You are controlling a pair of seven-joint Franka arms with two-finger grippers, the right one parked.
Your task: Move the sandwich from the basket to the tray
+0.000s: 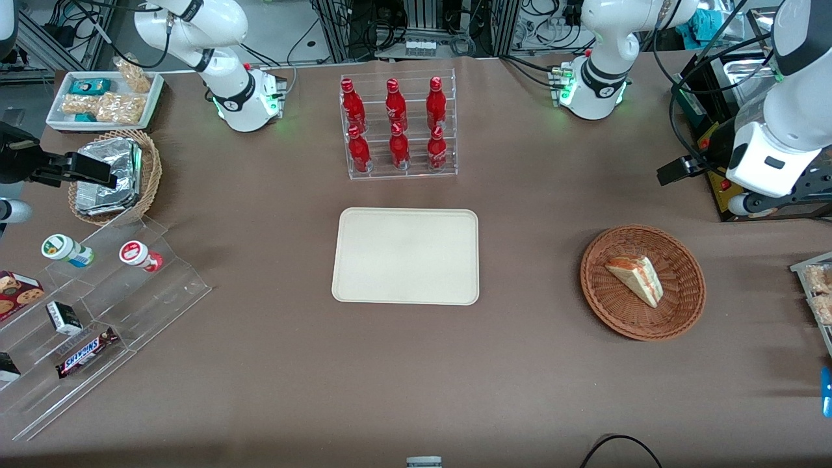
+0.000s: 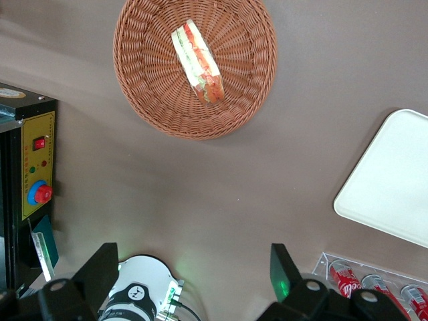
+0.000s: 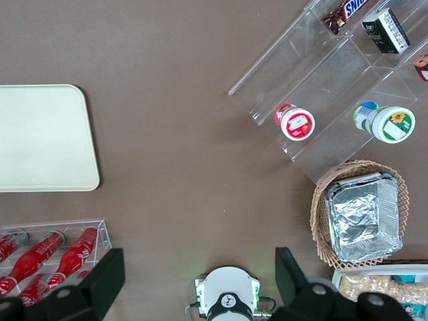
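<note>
The sandwich (image 1: 637, 278) (image 2: 197, 61), a wrapped wedge of pale bread with red and green filling, lies in the round reddish-brown wicker basket (image 1: 682, 305) (image 2: 147, 107). The cream tray (image 1: 406, 255) (image 2: 394, 190) sits bare at the table's middle, toward the parked arm's end from the basket. My gripper (image 1: 679, 171) (image 2: 192, 267) hangs open high above the table, farther from the front camera than the basket and near its own arm's base (image 1: 593, 88). Its dark fingers (image 2: 100, 267) hold nothing.
A clear rack of red bottles (image 1: 398, 127) stands farther back than the tray. A black box with a yellow panel and red button (image 2: 33, 167) sits beside the working arm. Toward the parked arm's end are a clear stepped shelf (image 1: 97, 299) with snacks and a tan basket of foil packs (image 1: 114, 175).
</note>
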